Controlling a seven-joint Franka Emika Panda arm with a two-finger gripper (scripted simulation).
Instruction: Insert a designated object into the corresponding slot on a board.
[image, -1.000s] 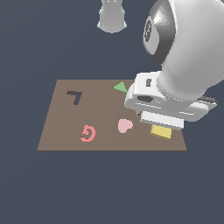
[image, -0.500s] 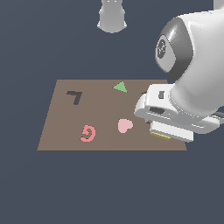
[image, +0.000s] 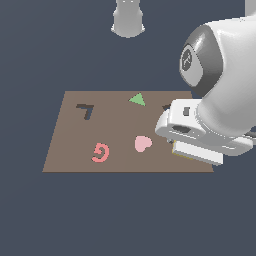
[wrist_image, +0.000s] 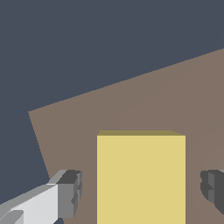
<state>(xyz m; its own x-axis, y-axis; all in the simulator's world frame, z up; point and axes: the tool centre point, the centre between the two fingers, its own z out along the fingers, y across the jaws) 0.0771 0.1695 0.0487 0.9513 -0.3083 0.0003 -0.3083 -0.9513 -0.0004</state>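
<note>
At the board's (image: 70, 150) four-o'clock corner: yellow block (wrist_image: 141, 177), flat-lying.
My gripper (wrist_image: 142, 188) straddles it, fingers (wrist_image: 70, 192) released, clear of both sides. Likely rigid, light, smooth; best pinched across opposite flat side faces.

glossy white arm with grey joints

bulky rounded white shells, a dark grey disc cap at one joint bearing a small mark; boxy white hand (wrist_image: 142, 192) with dark grey ridged fingertips (wrist_image: 72, 192).

Yellow block (wrist_image: 141, 179), brown board (image: 75, 145), pink heart (image: 142, 143), green triangle (image: 137, 99)
</note>
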